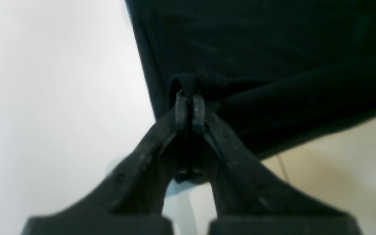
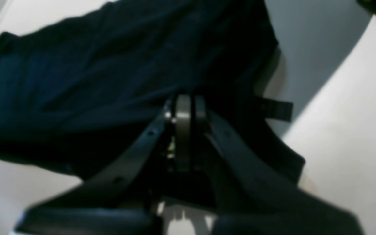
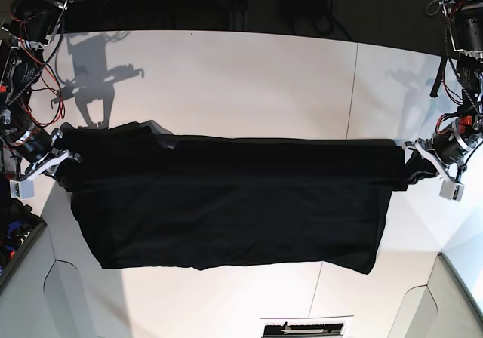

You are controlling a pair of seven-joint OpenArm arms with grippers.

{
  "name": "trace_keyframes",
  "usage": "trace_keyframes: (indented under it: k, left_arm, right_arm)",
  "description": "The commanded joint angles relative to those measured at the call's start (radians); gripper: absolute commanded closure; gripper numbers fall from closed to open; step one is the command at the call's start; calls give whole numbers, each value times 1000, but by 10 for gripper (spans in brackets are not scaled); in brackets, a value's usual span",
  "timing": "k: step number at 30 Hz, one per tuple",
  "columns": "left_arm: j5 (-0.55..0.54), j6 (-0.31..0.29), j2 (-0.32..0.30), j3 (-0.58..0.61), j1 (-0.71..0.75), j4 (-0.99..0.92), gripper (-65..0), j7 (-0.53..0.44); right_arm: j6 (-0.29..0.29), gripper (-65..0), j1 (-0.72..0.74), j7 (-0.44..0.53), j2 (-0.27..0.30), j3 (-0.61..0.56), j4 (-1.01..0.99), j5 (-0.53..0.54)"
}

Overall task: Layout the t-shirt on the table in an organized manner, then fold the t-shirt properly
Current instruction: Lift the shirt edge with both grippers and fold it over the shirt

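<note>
The black t-shirt is stretched wide across the white table, its top edge pulled taut in a straight line between my two grippers. In the base view my left gripper is shut on the shirt's right end, and my right gripper is shut on its left end. The left wrist view shows the left gripper pinching a bunched fold of the t-shirt. The right wrist view shows the right gripper closed on dark t-shirt cloth. Only plain black fabric shows.
Arm bases with loose cables stand at the far left and far right. A thin seam line crosses the table. Cut-out corners sit at the near left and near right. A small black tag hangs from the shirt.
</note>
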Motion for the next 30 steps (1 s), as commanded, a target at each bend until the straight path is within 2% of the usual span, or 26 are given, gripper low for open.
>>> trace_keyframes:
  k: [1, 5, 6, 7, 9, 11, 13, 17, 23, 27, 28, 30]
  left_arm:
    - [-12, -2, -21, -2, -28, -7, 0, -22]
    - [-12, -2, -19, 35, -40, -63, 0, -29]
    - [-12, -2, -19, 47, -40, -68, -47, -30]
    - [-12, -2, -19, 57, -40, -70, -107, -30]
    - [-16, -2, -19, 64, -40, -69, -217, -30]
    - [-41, -2, -23, 64, -40, -69, -277, -27]
    - [-71, -2, -29, 63, -40, -64, -283, 3]
    - [-146, -2, -31, 21, -37, 22, -282, 56]
    - [-145, -2, -32, -45, -35, 189, -282, 122]
    - [-145, -2, -3, -40, -32, 191, -281, 107]
    - [-139, -2, 13, -40, -32, 191, -272, 92]
    - [-96, -2, 44, -29, -32, 186, -194, 56]
  right_arm:
    - [2, 0, 27, 26, 18, -7, 3, 4]
    - [-1, 0, 35, 26, 16, -33, -12, -2]
    - [-1, 0, 34, 26, 15, -33, -12, -5]
    - [-2, -43, 34, 26, 16, -33, -12, -4]
    - [-5, -179, 35, 26, 16, -33, -11, -3]
    - [-5, -272, 35, 26, 16, -33, -11, 5]
    - [-5, -300, 35, 26, 16, -33, -11, 7]
    - [-5, -299, 35, 26, 16, -13, -4, 30]
    - [-5, -299, 35, 26, 16, 59, 42, 89]
    - [-3, -299, 35, 26, 15, 48, 51, 120]
    - [2, -299, 35, 28, 15, 38, 51, 116]
    - [7, -297, 35, 53, 14, 3, 51, 81]
